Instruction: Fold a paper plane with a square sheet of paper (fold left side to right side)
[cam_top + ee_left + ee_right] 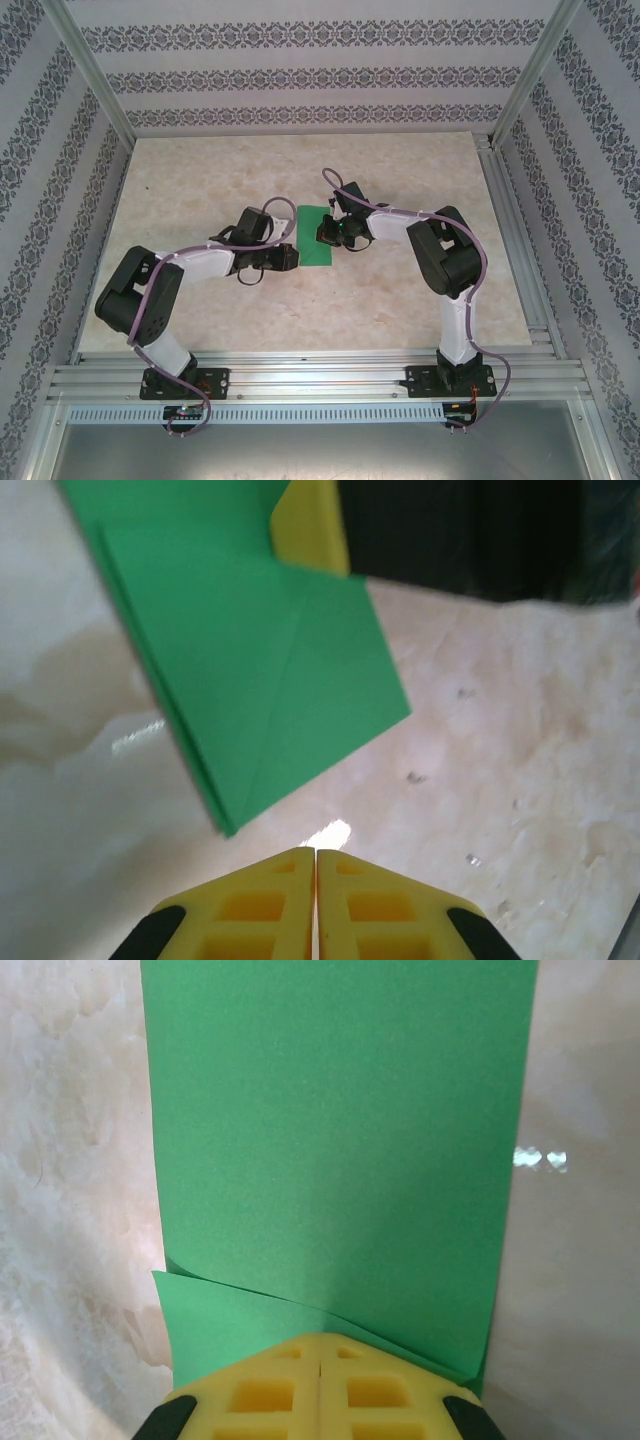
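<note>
The square sheet of paper (313, 236) lies mid-table, folded in half into an upright green rectangle. My left gripper (293, 258) is shut and empty, its tips (316, 852) just off the near corner of the paper (270, 660), apart from it. My right gripper (327, 236) is shut too, with its closed tips (320, 1338) resting on the paper, in from its right-hand edge. There the top layer lifts slightly, showing the lower layer beside the fingers. One yellow finger of the right gripper (312, 525) sits on the paper at the top of the left wrist view.
The tabletop (200, 180) is pale marble-patterned, with patterned walls on three sides. Aluminium rails (320, 375) run along the near edge and down the right side (520, 250). Bare table lies all round the paper.
</note>
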`<action>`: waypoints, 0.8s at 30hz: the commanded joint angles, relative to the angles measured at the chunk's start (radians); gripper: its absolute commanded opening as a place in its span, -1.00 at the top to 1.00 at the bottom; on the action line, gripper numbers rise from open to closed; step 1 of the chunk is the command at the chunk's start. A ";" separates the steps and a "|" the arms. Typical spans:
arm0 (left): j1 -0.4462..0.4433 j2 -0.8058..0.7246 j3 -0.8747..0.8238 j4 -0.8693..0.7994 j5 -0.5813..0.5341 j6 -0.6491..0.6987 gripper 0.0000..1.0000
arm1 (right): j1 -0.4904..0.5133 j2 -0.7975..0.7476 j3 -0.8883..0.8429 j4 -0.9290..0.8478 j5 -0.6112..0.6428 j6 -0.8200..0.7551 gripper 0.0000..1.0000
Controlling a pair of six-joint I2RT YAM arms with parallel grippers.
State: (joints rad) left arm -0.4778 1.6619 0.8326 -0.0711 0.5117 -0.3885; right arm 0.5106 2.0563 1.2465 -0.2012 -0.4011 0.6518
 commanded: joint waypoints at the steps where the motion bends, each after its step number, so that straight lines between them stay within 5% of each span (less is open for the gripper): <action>1: 0.008 0.066 0.097 -0.010 0.030 -0.025 0.83 | 0.003 0.057 -0.011 -0.075 0.084 -0.030 1.00; 10: 0.024 0.249 0.246 -0.024 0.004 -0.045 0.87 | 0.005 0.056 -0.006 -0.075 0.076 -0.031 1.00; 24: 0.024 0.285 0.155 -0.011 0.008 -0.021 0.85 | 0.001 -0.013 0.048 -0.110 0.063 -0.050 0.94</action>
State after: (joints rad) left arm -0.4583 1.9411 1.0275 -0.0456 0.5346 -0.4210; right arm 0.5106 2.0583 1.2701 -0.2417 -0.3992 0.6292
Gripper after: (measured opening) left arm 0.075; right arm 0.042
